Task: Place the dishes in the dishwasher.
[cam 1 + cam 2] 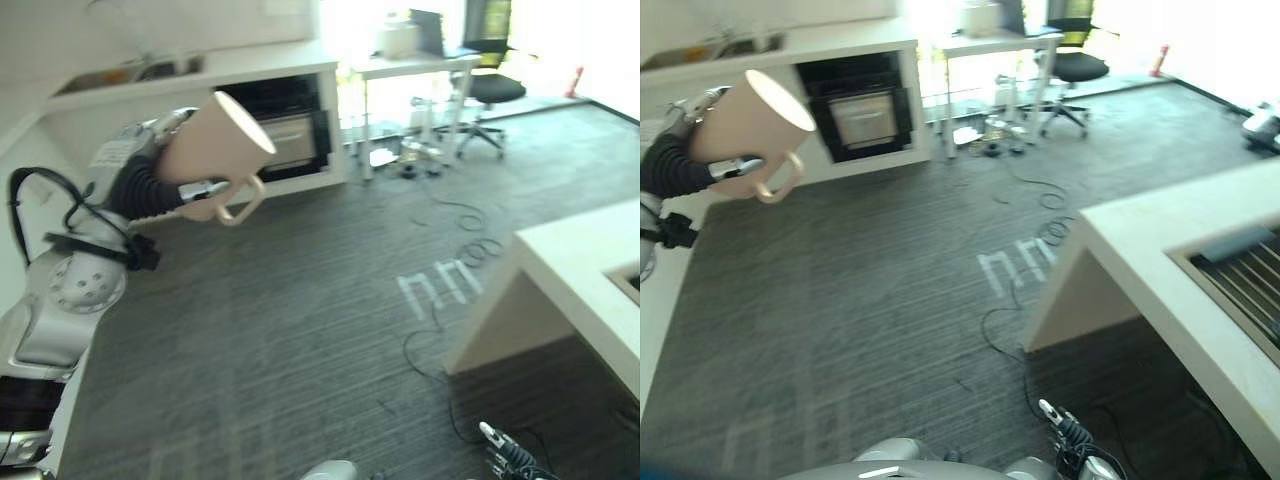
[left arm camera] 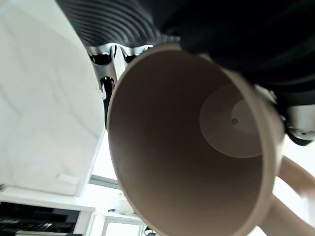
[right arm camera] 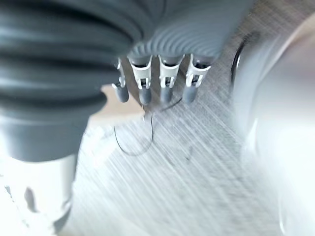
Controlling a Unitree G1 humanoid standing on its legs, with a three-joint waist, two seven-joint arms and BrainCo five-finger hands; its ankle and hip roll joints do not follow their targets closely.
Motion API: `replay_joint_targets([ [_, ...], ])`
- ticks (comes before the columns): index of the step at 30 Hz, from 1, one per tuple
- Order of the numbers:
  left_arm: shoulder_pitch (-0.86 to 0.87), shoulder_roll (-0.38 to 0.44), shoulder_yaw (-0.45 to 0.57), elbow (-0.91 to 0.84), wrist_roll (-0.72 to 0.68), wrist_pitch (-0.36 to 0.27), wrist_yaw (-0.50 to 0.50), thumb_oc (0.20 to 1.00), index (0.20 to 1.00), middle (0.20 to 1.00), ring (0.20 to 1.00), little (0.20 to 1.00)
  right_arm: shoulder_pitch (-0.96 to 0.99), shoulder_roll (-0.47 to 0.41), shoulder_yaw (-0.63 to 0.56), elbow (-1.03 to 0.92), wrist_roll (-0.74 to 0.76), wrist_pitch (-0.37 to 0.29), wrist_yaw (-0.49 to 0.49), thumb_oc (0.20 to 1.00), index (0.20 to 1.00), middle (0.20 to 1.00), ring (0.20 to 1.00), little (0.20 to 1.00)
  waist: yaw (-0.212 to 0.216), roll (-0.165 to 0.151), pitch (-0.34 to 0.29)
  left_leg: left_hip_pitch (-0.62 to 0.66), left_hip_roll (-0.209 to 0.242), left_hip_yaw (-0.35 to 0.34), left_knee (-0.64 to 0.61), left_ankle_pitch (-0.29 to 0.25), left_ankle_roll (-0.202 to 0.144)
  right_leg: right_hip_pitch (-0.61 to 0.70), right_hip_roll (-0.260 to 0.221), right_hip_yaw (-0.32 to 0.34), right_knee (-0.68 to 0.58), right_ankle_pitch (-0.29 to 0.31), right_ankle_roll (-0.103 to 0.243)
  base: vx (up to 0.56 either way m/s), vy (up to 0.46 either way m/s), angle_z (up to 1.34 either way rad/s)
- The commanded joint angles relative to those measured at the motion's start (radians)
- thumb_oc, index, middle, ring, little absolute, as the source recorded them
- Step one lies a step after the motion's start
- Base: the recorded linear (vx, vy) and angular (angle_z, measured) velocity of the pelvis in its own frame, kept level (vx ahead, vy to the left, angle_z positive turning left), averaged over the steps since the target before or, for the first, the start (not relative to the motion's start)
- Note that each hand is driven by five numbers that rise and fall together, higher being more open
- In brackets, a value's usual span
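A beige mug [image 1: 215, 140] with a handle is held up in the air at the left, tipped on its side with its mouth toward the far counter. My left hand [image 1: 203, 190] is shut on it, fingers curled round its body by the handle. In the left wrist view the mug's empty inside [image 2: 187, 147] faces the camera, with fingertips [image 2: 110, 64] at its rim. A dark dishwasher bay [image 1: 285, 130] stands open under the far counter, well beyond the mug. My right hand [image 1: 505, 455] hangs low over the carpet, its fingers [image 3: 165, 81] straight and holding nothing.
A white counter with a sunken sink [image 1: 1240, 270] juts in at the right. The far counter [image 1: 150, 75] carries another sink. A desk and an office chair [image 1: 485, 90] stand at the back. Cables [image 1: 470, 250] lie across the grey carpet.
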Motion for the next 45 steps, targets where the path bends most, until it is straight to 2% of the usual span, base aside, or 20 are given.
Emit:
replay_joint_targets([
  [1, 0.03, 0.044, 0.129, -0.035, -0.038, -0.033, 0.023, 0.2, 0.2, 0.2, 0.2, 0.2, -0.012, -0.024, -0.048, -0.006, 0.036, -0.049, -0.002, 1.0, 1.0, 1.0, 1.0, 1.0, -0.032, 0.003, -0.026, -0.012, 0.053, 0.08, 0.085, -0.073, 0.2, 0.071, -0.095, -0.121, -0.169, 0.17, 0.113, 0.18, -0.173, 1.47],
  [2, 0.024, 0.036, 0.104, -0.04, -0.02, -0.03, 0.015, 0.2, 0.2, 0.2, 0.2, 0.2, -0.017, -0.028, -0.037, -0.005, 0.015, -0.058, 0.002, 1.0, 1.0, 1.0, 1.0, 1.0, -0.048, -0.024, -0.024, -0.02, 0.031, 0.072, 0.085, -0.08, 0.187, -0.026, -0.086, -0.049, -0.169, 0.182, 0.138, 0.26, -0.253, 0.39],
  [4, 0.016, 0.041, 0.082, -0.046, -0.017, -0.037, 0.019, 0.2, 0.2, 0.2, 0.2, 0.2, -0.028, -0.028, -0.047, 0.026, 0.014, -0.054, 0.005, 1.0, 1.0, 1.0, 1.0, 1.0, -0.056, -0.032, -0.038, -0.029, 0.03, 0.073, 0.085, -0.093, 0.188, -0.101, -0.076, 0.004, -0.169, 0.21, 0.151, 0.34, -0.321, -0.02],
  [9, 0.026, -0.002, 0.073, -0.084, 0.025, -0.03, 0.045, 0.2, 0.2, 0.2, 0.2, 0.2, -0.064, -0.045, -0.01, 0.058, -0.01, -0.045, -0.017, 1.0, 1.0, 1.0, 1.0, 1.0, -0.044, -0.048, -0.037, 0.066, 0.027, 0.067, 0.085, -0.079, 0.19, -0.046, -0.02, 0.018, -0.169, 0.128, 0.096, 0.43, -0.38, 0.08],
  [10, 0.03, -0.005, 0.072, -0.093, 0.019, -0.029, 0.045, 0.2, 0.2, 0.2, 0.2, 0.2, -0.068, -0.056, -0.002, 0.058, -0.008, -0.041, -0.022, 1.0, 1.0, 1.0, 1.0, 1.0, -0.041, -0.057, -0.03, 0.085, 0.024, 0.084, 0.099, -0.011, 0.173, -0.022, -0.015, 0.026, -0.169, 0.114, 0.081, 0.52, -0.459, 0.08],
  [12, 0.006, -0.02, 0.056, -0.116, 0.013, -0.011, 0.018, 0.2, 0.2, 0.2, 0.2, 0.2, -0.063, -0.083, -0.02, 0.062, -0.018, -0.051, -0.007, 1.0, 1.0, 1.0, 1.0, 1.0, -0.045, -0.057, 0.009, -0.06, 0.089, 0.149, 0.327, 0.142, 0.1, 0.053, 0.011, 0.005, -0.169, 0.075, 0.019, 0.38, -0.318, 0.32],
  [13, 0.0, -0.023, 0.053, -0.115, 0.015, -0.012, 0.014, 0.2, 0.2, 0.2, 0.2, 0.2, -0.062, -0.085, -0.024, 0.064, -0.022, -0.052, -0.001, 1.0, 1.0, 1.0, 1.0, 1.0, -0.045, -0.056, 0.009, -0.069, 0.09, 0.15, 0.316, 0.144, 0.099, 0.056, 0.012, 0.004, -0.169, 0.071, 0.018, 0.4, -0.121, 0.46],
  [15, -0.001, -0.04, 0.063, -0.106, 0.015, -0.012, -0.017, 0.2, 0.2, 0.2, 0.2, 0.2, -0.078, -0.079, -0.02, 0.076, -0.055, -0.04, -0.005, 1.0, 1.0, 1.0, 1.0, 1.0, -0.032, -0.046, 0.007, -0.084, 0.067, 0.144, 0.085, 0.161, 0.097, 0.081, 0.032, 0.023, -0.169, 0.037, 0.024, 0.46, 0.047, 0.15],
  [18, 0.004, -0.086, 0.053, -0.124, 0.046, -0.002, -0.007, 0.2, 0.2, 0.2, 0.2, 0.2, -0.091, -0.087, -0.005, 0.089, -0.044, -0.024, -0.021, 1.0, 1.0, 1.0, 1.0, 1.0, -0.024, 0.002, 0.008, -0.285, 0.156, 0.094, 0.085, 0.187, 0.041, 0.129, 0.08, 0.014, -0.169, -0.004, 0.015, 0.53, 0.163, -0.27],
  [23, -0.02, -0.099, 0.057, -0.076, 0.068, -0.034, -0.024, 0.2, 0.2, 0.2, 0.2, 0.2, -0.055, -0.081, -0.008, 0.098, -0.076, -0.035, -0.027, 1.0, 1.0, 1.0, 1.0, 1.0, -0.038, -0.003, -0.025, -0.302, 0.216, 0.14, 0.085, 0.169, 0.043, 0.194, 0.05, -0.013, -0.169, -0.059, 0.031, 0.48, 0.195, -0.44],
  [26, -0.073, -0.081, 0.04, -0.059, 0.046, -0.035, -0.064, 0.2, 0.2, 0.2, 0.2, 0.2, -0.03, -0.067, -0.045, 0.106, -0.058, -0.029, -0.056, 1.0, 1.0, 1.0, 1.0, 1.0, -0.038, -0.022, -0.037, -0.243, 0.166, 0.15, 0.085, 0.127, 0.081, 0.275, 0.013, -0.022, -0.169, -0.08, 0.048, 0.57, 0.282, -0.52],
  [27, -0.099, -0.076, 0.021, -0.044, 0.057, -0.049, -0.072, 0.2, 0.2, 0.2, 0.2, 0.2, -0.014, -0.051, -0.053, 0.103, -0.036, -0.039, -0.066, 1.0, 1.0, 1.0, 1.0, 1.0, -0.046, -0.029, -0.047, -0.227, 0.15, 0.159, 0.085, 0.112, 0.104, 0.3, 0.005, -0.04, -0.169, -0.03, 0.068, 0.61, 0.341, -0.24],
  [28, -0.129, -0.066, -0.01, -0.028, 0.066, -0.056, -0.065, 0.2, 0.2, 0.2, 0.2, 0.2, -0.002, -0.035, -0.053, 0.092, -0.021, -0.046, -0.072, 1.0, 1.0, 1.0, 1.0, 1.0, -0.062, -0.031, -0.05, -0.202, 0.134, 0.159, 0.085, 0.093, 0.129, 0.317, -0.007, -0.061, -0.158, 0.078, 0.098, 0.51, 0.331, 0.11],
  [29, -0.161, -0.054, -0.035, -0.022, 0.067, -0.054, -0.064, 0.2, 0.2, 0.2, 0.2, 0.2, 0.012, -0.021, -0.056, 0.071, -0.009, -0.055, -0.074, 1.0, 1.0, 1.0, 1.0, 1.0, -0.077, -0.027, -0.043, -0.18, 0.117, 0.157, 0.085, 0.075, 0.156, 0.279, -0.029, -0.073, -0.047, 0.157, 0.112, 0.4, 0.31, 0.62],
  [31, -0.19, -0.029, -0.066, -0.012, 0.051, -0.046, -0.061, 0.2, 0.2, 0.2, 0.2, 0.2, 0.018, -0.003, -0.052, 0.053, 0.01, -0.06, -0.084, 1.0, 1.0, 1.0, 1.0, 1.0, -0.083, -0.024, -0.031, -0.126, 0.091, 0.173, 0.085, 0.041, 0.187, 0.16, -0.086, -0.076, 0.171, 0.243, 0.123, 0.33, 0.241, 0.88],
  [32, -0.191, -0.022, -0.071, -0.01, 0.048, -0.047, -0.06, 0.2, 0.2, 0.2, 0.2, 0.2, 0.015, -0.001, -0.05, 0.051, 0.016, -0.061, -0.087, 1.0, 1.0, 1.0, 1.0, 1.0, -0.086, -0.021, -0.028, -0.116, 0.091, 0.175, 0.085, 0.033, 0.189, 0.14, -0.085, -0.076, 0.182, 0.244, 0.12, 0.29, 0.106, 0.46],
  [34, -0.179, 0.001, -0.079, -0.014, 0.06, -0.057, -0.046, 0.2, 0.2, 0.2, 0.2, 0.2, 0.004, -0.003, -0.044, 0.05, 0.013, -0.071, -0.065, 1.0, 1.0, 1.0, 1.0, 1.0, -0.106, -0.011, -0.014, -0.066, 0.092, 0.156, 0.085, 0.003, 0.186, 0.056, 0.009, -0.087, 0.037, 0.195, 0.098, 0.36, -0.141, 0.01],
  [36, -0.173, 0.015, -0.071, -0.042, 0.077, -0.036, -0.04, 0.2, 0.2, 0.2, 0.2, 0.2, -0.013, -0.015, -0.039, 0.043, 0.021, -0.07, -0.052, 1.0, 1.0, 1.0, 1.0, 1.0, -0.112, -0.014, -0.005, -0.037, 0.095, 0.153, 0.085, -0.027, 0.18, 0.013, 0.002, -0.101, -0.169, 0.228, 0.097, 0.31, -0.267, -0.01],
  [41, -0.171, 0.072, -0.07, -0.076, 0.054, -0.017, -0.029, 0.2, 0.2, 0.2, 0.2, 0.2, -0.042, -0.02, -0.058, 0.06, 0.032, -0.076, -0.027, 1.0, 1.0, 1.0, 1.0, 1.0, -0.103, -0.052, -0.011, 0.013, 0.063, 0.174, 0.085, -0.1, 0.181, -0.2, -0.097, -0.041, -0.169, 0.23, 0.137, 0.28, -0.317, -0.06],
  [45, -0.105, 0.086, -0.019, -0.108, 0.045, -0.013, -0.054, 0.2, 0.2, 0.2, 0.2, 0.2, -0.06, -0.033, -0.042, 0.075, 0.015, -0.046, -0.026, 1.0, 1.0, 1.0, 1.0, 1.0, -0.091, -0.039, -0.026, 0.082, 0.091, 0.178, 0.085, -0.124, 0.176, -0.121, -0.072, -0.077, -0.169, 0.204, 0.131, 0.44, -0.388, -0.09],
])
